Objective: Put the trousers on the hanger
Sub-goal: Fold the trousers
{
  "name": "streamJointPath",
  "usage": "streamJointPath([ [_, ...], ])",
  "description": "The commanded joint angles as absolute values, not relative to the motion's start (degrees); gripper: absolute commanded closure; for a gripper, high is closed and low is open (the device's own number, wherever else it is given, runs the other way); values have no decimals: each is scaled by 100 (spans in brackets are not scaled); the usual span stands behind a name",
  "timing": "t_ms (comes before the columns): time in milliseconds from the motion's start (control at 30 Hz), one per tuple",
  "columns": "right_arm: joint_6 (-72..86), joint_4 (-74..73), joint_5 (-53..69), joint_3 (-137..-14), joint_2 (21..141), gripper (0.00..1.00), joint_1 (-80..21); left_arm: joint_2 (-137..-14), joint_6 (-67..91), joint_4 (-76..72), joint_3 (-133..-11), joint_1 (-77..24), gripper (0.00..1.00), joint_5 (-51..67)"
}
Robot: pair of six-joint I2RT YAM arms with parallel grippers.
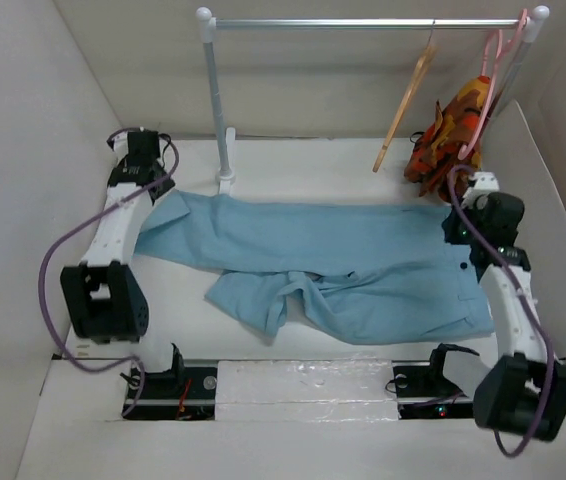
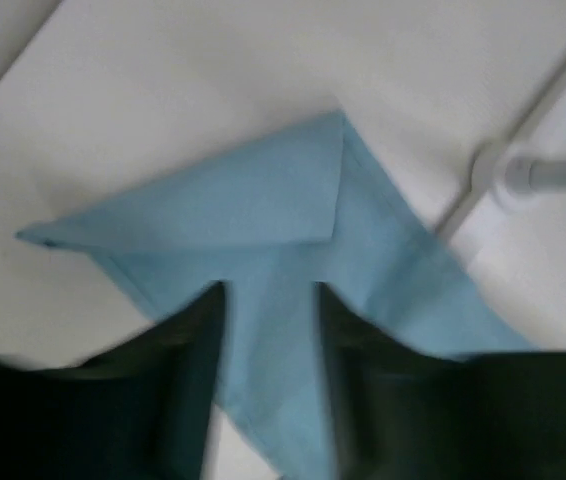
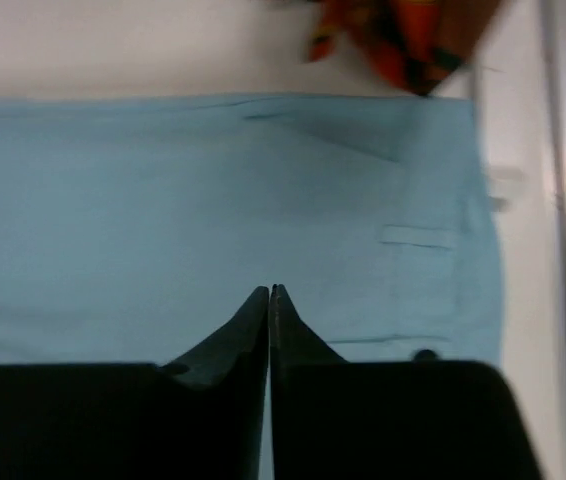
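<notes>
Little is done: the trousers [image 1: 343,268] lie flat on the surface [image 1: 303,160], and the wooden hanger [image 1: 404,105] hangs bare on the rail [image 1: 363,23]. The left claw [image 2: 270,297] gapes over a hem; the right claw [image 3: 269,293] is clenched, empty.

The patterned garment [image 3: 403,35] is cut off at the top edge; the trousers [image 2: 263,200] look blurred.

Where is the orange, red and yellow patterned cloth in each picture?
Top external: the orange-red-yellow patterned cloth garment is at the upper right, below the right end of the metal rail.
Left wrist: not in it.
Right wrist: the garment is at the top edge, right of middle.
Shared landmark: the large light blue cloth trousers, seen in all three views.
</notes>
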State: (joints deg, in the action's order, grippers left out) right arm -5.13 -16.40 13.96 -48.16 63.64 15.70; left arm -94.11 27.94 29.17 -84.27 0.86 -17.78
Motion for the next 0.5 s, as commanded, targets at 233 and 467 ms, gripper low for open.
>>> streamJointPath([
  [233,-255,-1415,2620,-3138,4438,100,-1710,-5583,3655,3260,-4502,-835,100,-254],
  [467,-150,-1204,1539,-3646,5500,100,-4086,-6841,3630,2796,-5510,-599,65,-1546],
])
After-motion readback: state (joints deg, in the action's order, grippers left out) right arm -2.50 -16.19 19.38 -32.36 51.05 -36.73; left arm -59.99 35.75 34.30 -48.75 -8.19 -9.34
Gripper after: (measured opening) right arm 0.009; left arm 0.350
